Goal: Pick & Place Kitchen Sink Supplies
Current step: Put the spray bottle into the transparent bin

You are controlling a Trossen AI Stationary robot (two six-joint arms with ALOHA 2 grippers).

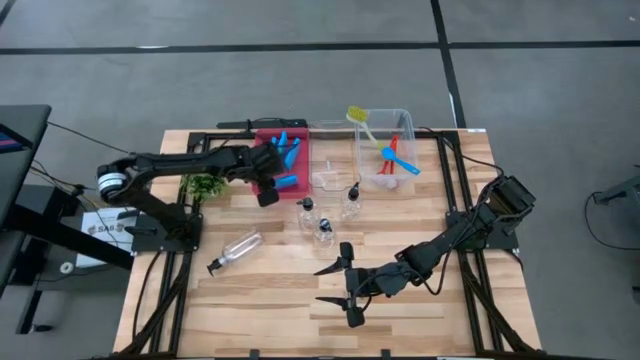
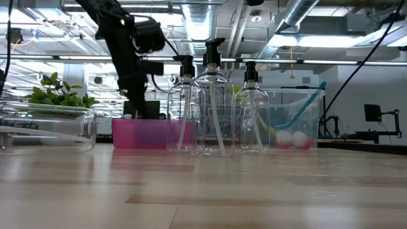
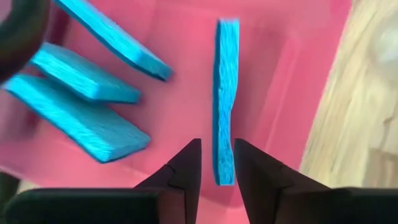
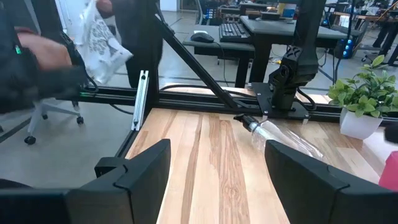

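Several flat bright-blue sponges [image 3: 87,118] lie in the red tray [image 1: 268,137] at the table's far left. One more sponge [image 3: 225,93] stands on its long edge near the tray's wall. My left gripper [image 3: 217,163] slants down over it, open, one finger on each side of the sponge's near end. Three clear pump bottles [image 1: 325,228] stand mid-table, and another bottle [image 1: 238,247] lies on its side. Blue, red and yellow-green brushes [image 1: 392,155] sit in a clear bin [image 1: 405,120]. My right gripper [image 1: 318,284] hovers open and level near the table's front. My left gripper has the upright sponge's near end [image 3: 224,177] between its fingers, coming from above at a slant. A strip of red tray shows between one finger [image 3: 189,165] and the sponge. Whether the other finger [image 3: 249,165] touches it, I cannot tell.
A small green plant [image 1: 203,185] stands just left of the tray. A second clear bin [image 1: 330,172] sits between the tray and the brush bin. Bare wood lies at the table's front. A person's arm [image 4: 37,59] shows beyond the table.
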